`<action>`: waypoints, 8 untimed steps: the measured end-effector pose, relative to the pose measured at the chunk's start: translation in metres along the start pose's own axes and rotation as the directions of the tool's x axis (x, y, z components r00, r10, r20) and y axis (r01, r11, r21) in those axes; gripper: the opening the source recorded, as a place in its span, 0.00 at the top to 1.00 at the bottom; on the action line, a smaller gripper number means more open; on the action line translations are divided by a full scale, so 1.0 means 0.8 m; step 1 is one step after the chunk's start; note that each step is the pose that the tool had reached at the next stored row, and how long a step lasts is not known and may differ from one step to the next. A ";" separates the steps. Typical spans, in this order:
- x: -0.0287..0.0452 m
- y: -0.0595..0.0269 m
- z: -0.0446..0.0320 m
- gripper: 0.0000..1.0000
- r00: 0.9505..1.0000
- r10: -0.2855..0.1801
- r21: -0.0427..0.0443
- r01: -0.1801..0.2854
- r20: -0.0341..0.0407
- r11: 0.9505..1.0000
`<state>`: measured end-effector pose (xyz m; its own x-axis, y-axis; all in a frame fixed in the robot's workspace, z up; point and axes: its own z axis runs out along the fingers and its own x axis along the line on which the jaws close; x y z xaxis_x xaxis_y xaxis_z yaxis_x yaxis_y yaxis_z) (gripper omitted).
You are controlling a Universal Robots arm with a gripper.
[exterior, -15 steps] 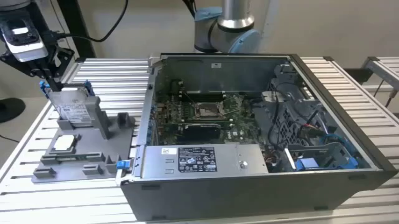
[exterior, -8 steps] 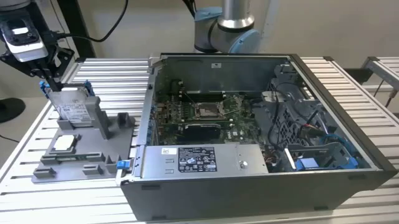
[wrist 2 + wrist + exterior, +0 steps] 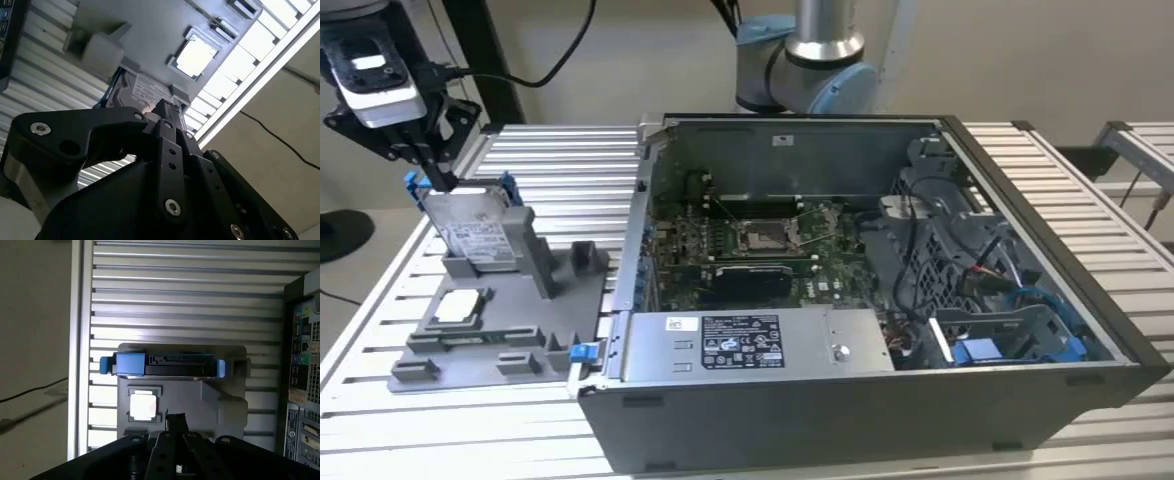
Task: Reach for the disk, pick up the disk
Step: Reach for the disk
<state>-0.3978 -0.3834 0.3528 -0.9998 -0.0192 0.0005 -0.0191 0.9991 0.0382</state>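
The disk (image 3: 478,232) stands on edge in a slot of a grey fixture (image 3: 520,335) at the exterior view's left; it is silver with a white label and blue bracket ends. My gripper (image 3: 440,178) hangs just above its upper corner, its black fingers pressed together with nothing between them. In the first wrist view the disk's (image 3: 165,365) top edge lies bare between the blue ends, apart from the gripper (image 3: 175,419). In the second wrist view the gripper (image 3: 166,106) points at the labelled disk (image 3: 145,90).
A small square silver chip (image 3: 459,306) lies on the fixture in front of the disk. An open computer case (image 3: 854,270) stands close on the exterior view's right. The arm's base (image 3: 807,60) is behind it. A slatted metal table (image 3: 560,160) carries everything.
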 end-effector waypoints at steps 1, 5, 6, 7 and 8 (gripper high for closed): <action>-0.0001 0.005 0.0002 1.00 1.000 0.000 0.000 0.000 0.000 1.000; -0.0006 0.028 0.0012 1.00 1.000 0.000 0.000 0.000 0.000 1.000; -0.0006 0.034 0.0015 1.00 1.000 0.000 0.000 0.000 0.000 1.000; -0.0007 0.040 0.0019 1.00 1.000 0.000 0.000 0.000 0.000 1.000; 0.0005 0.044 0.0022 1.00 1.000 0.000 0.001 0.000 0.000 1.000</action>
<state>-0.3989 -0.3484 0.3523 -0.9998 -0.0192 0.0006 -0.0192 0.9991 0.0376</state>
